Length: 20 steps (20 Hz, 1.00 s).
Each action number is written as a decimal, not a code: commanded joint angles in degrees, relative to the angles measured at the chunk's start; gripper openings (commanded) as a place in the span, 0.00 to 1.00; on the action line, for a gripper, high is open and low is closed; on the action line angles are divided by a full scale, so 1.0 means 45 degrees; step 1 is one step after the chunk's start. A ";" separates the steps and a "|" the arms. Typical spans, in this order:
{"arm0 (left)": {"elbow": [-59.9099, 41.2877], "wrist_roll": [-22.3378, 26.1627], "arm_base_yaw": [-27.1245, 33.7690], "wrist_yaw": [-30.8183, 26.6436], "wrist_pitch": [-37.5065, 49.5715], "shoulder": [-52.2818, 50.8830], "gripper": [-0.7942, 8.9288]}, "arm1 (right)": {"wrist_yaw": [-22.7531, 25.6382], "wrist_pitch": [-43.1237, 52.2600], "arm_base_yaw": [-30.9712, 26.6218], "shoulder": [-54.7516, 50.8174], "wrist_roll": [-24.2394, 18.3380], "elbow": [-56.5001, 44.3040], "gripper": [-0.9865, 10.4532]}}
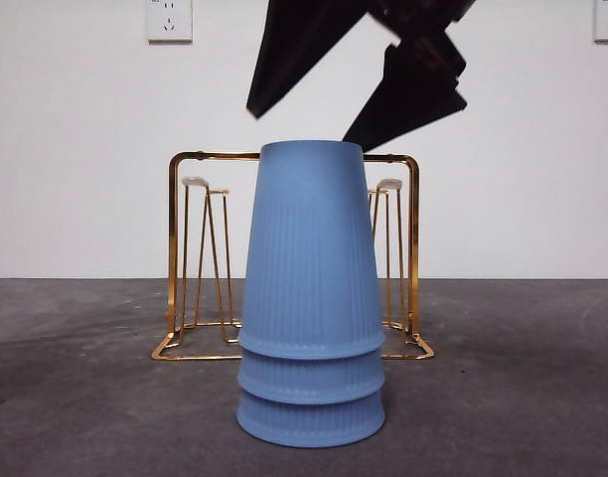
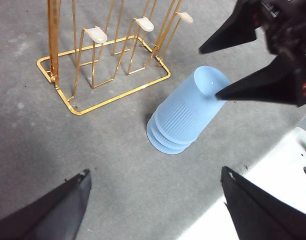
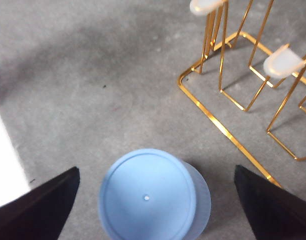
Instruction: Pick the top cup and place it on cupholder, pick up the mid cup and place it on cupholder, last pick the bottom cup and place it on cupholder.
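Three ribbed blue cups stand nested upside down in one stack: top cup (image 1: 309, 248), mid cup (image 1: 311, 383) and bottom cup (image 1: 311, 425), of which only the rims of the lower two show. Right behind the stack stands the gold wire cupholder (image 1: 195, 159), its white-tipped pegs bare. My right gripper (image 1: 304, 124) hovers open just above the top cup, one jaw to each side of its flat base (image 3: 145, 197). The left wrist view shows the stack (image 2: 185, 120) and the cupholder (image 2: 53, 40) from a distance. My left gripper (image 2: 154, 172) is open, holds nothing, and stays well back.
The grey tabletop (image 1: 85, 397) spreads around the stack. A white edge strip (image 2: 273, 185) borders the table near the left arm. Wall sockets (image 1: 169, 18) sit high on the white wall behind.
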 commanded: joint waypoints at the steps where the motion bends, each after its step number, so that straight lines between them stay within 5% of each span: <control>1: 0.0233 -0.0005 -0.0034 0.0146 0.0121 0.0058 0.50 | 0.0083 0.0141 0.0228 0.0364 0.0097 0.0262 0.52; 11: 0.0233 -0.0010 -0.0034 0.0146 0.0126 0.0053 0.50 | 0.0335 -0.0151 0.0228 0.1030 0.0044 0.0262 0.51; 20: 0.0233 -0.0010 -0.0034 0.0146 0.0257 0.0053 0.50 | 0.0287 -0.0282 0.0316 0.0981 0.0044 0.0267 0.33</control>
